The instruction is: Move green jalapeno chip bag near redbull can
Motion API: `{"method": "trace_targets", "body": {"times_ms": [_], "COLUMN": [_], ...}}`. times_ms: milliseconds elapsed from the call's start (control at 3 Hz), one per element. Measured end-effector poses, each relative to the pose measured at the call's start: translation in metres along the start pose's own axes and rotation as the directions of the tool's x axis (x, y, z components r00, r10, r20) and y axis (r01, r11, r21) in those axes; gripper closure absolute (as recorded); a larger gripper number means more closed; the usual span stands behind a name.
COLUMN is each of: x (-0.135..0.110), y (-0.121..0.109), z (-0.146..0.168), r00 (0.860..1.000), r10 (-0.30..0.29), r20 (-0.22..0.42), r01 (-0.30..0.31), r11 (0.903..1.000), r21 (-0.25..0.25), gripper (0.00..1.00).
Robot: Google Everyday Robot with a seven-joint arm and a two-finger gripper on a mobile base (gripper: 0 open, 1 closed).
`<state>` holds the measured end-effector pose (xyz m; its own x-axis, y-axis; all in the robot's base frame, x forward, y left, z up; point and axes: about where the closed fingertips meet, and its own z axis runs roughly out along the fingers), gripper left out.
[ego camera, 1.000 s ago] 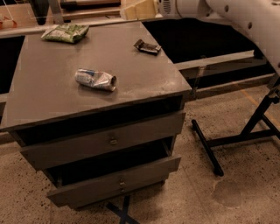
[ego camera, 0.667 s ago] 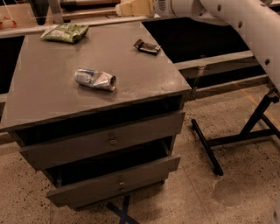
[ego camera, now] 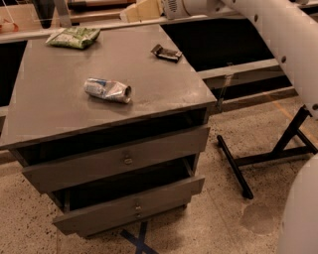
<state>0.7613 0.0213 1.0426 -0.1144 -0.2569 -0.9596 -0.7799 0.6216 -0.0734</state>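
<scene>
The green jalapeno chip bag [ego camera: 73,37], light green and white, lies flat at the far left corner of the grey cabinet top [ego camera: 59,114]. The redbull can [ego camera: 108,90], crushed silver with blue markings, lies on its side near the middle of the top, well apart from the bag. My gripper [ego camera: 140,10], cream-coloured, is at the top edge of the view, above the cabinet's far edge and to the right of the bag. It holds nothing that I can see. The white arm [ego camera: 278,34] runs from it to the right.
A small dark flat packet [ego camera: 166,52] lies near the cabinet's far right corner. The cabinet has two drawers [ego camera: 124,158], both slightly open. A black metal stand [ego camera: 278,154] sits on the speckled floor to the right. Dark table surfaces lie behind.
My gripper has moved a little to the left along the top edge, towards the chip bag. The bag, can and packet have not moved.
</scene>
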Motion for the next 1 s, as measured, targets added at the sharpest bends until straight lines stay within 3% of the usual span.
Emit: {"method": "trace_targets", "body": {"times_ms": [333,667,1000], "x": [-0.004,0.05,0.07], "y": [0.007,0.028,0.035], "z": [-0.003,0.06,0.104], "r00": [0.999,0.998,0.987], "r10": [0.004,-0.058,-0.155], "r20": [0.051,-0.003,-0.038], "r01": [-0.007,0.058,0.159], "r11": [0.9983,0.9928,0.9719], "r21": [0.058,0.105,0.174], "gripper": [0.0,0.0,0.0]}}
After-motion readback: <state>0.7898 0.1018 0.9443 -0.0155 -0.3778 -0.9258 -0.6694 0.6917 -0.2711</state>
